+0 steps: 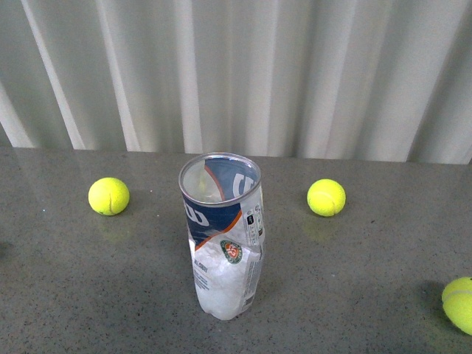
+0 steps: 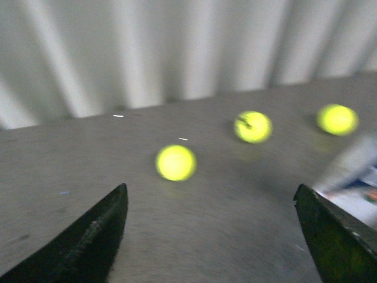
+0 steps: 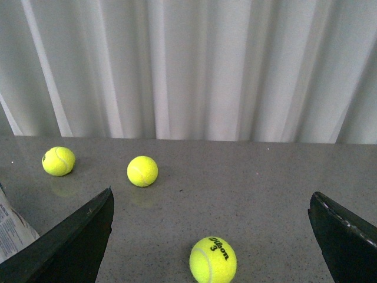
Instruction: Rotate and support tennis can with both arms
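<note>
The tennis can (image 1: 221,236) stands upright in the middle of the grey table, open metal rim on top, navy Wilson label with an orange stripe over a white panel. No arm shows in the front view. My left gripper (image 2: 212,227) is open and empty; the blurred can (image 2: 353,177) lies at the edge of its view beside one finger. My right gripper (image 3: 212,236) is open and empty; a corner of the can (image 3: 12,230) shows by one finger, and a yellow ball sits between the fingers on the table.
Yellow tennis balls lie on the table: one left of the can (image 1: 108,196), one right of it (image 1: 326,198), one at the right edge (image 1: 459,304). That Wilson 3 ball (image 3: 213,260) lies close under my right gripper. A white curtain (image 1: 236,74) hangs behind the table.
</note>
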